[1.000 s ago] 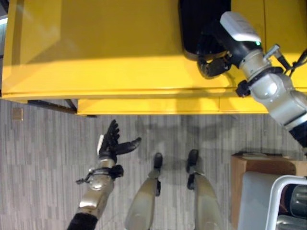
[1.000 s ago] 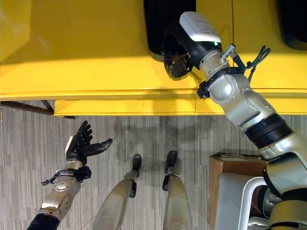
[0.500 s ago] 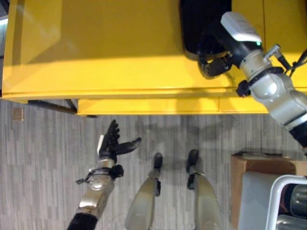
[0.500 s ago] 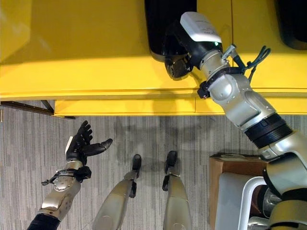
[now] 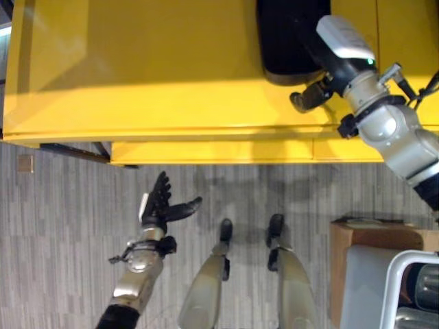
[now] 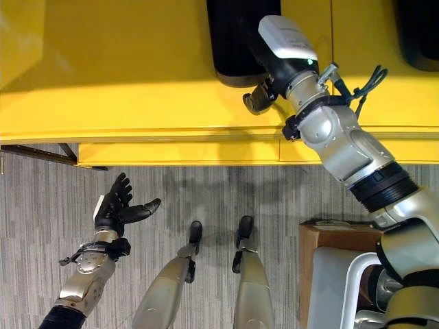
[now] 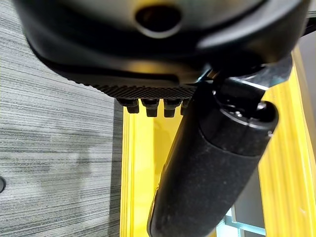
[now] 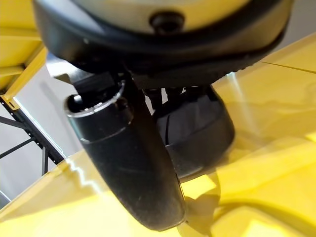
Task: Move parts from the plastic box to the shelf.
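Left eye view: a yellow shelf (image 5: 171,68) spans the upper part, above a grey striped floor (image 5: 62,226). A black part (image 5: 285,38) lies on the shelf, its far end cut off by the frame edge. The right hand (image 5: 309,96) is at the part's near end, reaching over it, thumb out; its fingers are hidden under the wrist. A brown cardboard box (image 5: 370,240) sits at the lower right, partly cut off.

Right eye view: the left hand (image 6: 116,205) hovers over the floor, fingers spread and straight, holding nothing. A second dark shape (image 6: 418,31) shows at the shelf's far right corner, too cropped to identify.

Left wrist view: fingers straight, thumb extended, the yellow shelf edge beyond.

Right wrist view: the thumb (image 8: 131,168) points out over the shelf, the black part beyond it; nothing sits in the hand's grasp.
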You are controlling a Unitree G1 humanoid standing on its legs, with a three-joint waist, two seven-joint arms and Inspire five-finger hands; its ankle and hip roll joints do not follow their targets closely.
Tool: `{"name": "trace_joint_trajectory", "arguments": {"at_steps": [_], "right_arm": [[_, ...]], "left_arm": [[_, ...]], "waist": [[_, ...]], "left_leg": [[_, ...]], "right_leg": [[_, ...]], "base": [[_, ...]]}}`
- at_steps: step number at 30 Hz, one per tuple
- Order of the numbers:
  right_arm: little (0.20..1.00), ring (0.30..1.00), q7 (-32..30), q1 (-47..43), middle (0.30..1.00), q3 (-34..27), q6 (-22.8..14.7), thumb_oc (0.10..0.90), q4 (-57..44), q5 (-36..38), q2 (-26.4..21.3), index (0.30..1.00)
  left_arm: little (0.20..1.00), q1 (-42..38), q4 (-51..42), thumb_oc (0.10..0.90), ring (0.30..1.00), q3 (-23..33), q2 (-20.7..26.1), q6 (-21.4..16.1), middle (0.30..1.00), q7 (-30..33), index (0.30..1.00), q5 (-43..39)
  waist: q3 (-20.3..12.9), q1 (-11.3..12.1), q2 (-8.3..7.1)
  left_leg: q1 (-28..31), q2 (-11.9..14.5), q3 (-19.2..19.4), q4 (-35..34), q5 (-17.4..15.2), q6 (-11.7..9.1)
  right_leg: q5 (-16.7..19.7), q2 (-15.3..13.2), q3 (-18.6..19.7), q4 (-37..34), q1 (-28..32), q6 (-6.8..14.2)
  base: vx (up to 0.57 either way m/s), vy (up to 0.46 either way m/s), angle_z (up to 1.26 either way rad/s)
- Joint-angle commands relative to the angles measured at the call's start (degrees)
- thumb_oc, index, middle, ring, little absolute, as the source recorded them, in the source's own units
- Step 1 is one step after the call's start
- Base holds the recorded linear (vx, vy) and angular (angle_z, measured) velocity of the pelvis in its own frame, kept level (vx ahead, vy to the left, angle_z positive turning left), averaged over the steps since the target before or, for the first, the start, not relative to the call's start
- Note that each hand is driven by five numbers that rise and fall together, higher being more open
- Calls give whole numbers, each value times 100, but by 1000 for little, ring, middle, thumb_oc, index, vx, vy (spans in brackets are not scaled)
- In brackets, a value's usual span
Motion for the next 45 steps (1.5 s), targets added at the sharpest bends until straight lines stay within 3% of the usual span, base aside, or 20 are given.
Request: {"name": "trace_joint_trajectory", "arguments": {"at_steps": [1,16,24,30,35,38,45], "right_arm": [[1000,1000,-432,-455,1000,-376,-316,900,-445,-333,-83,1000],[1000,1000,-883,172,1000,-1694,-639,900,-2321,-805,-343,1000],[1000,1000,-1041,1193,1000,-2622,-769,900,-3041,-989,-268,1000],[1000,1000,-932,2827,1000,-3377,-901,900,-3402,-954,165,1000],[1000,1000,-793,4505,1000,-3908,-985,900,-3529,-992,872,1000],[1000,1000,-733,5250,1000,-3950,-1031,900,-3454,-973,1376,1000],[1000,1000,-613,6099,1000,-3943,-1071,900,-3242,-967,1856,1000]], "left_arm": [[1000,402,-487,900,1000,9,244,-470,1000,65,1000,-21],[1000,576,-550,900,1000,187,171,-358,1000,112,1000,119],[1000,677,-538,900,1000,253,77,-280,1000,124,1000,166],[1000,820,-483,900,1000,223,-35,-219,1000,40,1000,149],[1000,954,-345,900,1000,238,-203,-173,1000,-51,1000,226],[1000,1045,-242,900,1000,253,-348,-181,1000,-87,1000,294],[1000,1176,-142,900,1000,327,-433,-251,1000,-95,1000,418]], "waist": [[-614,-14,73],[-748,-157,50],[-898,-283,45],[-1094,-357,29],[-1394,-501,31],[-1611,-607,2],[-1973,-730,-96]], "left_leg": [[435,118,247,-126,-348,3],[538,135,278,-134,-405,31],[707,154,287,-200,-416,18],[1088,232,229,-696,-222,-20],[1521,331,218,-1322,71,-123],[1555,350,216,-1322,101,-167],[1653,245,261,-1322,49,-92]], "right_leg": [[-259,64,365,480,-67,340],[-281,109,434,487,-11,357],[-295,143,457,429,177,362],[-197,202,420,10,575,390],[36,188,375,-839,1189,474],[305,95,405,-1383,1487,543],[720,-12,551,-2075,1853,725]], "base": [[0,0,0],[2,0,-2],[12,2,-3],[43,2,-4],[77,27,0],[52,55,-8],[26,87,1]]}}
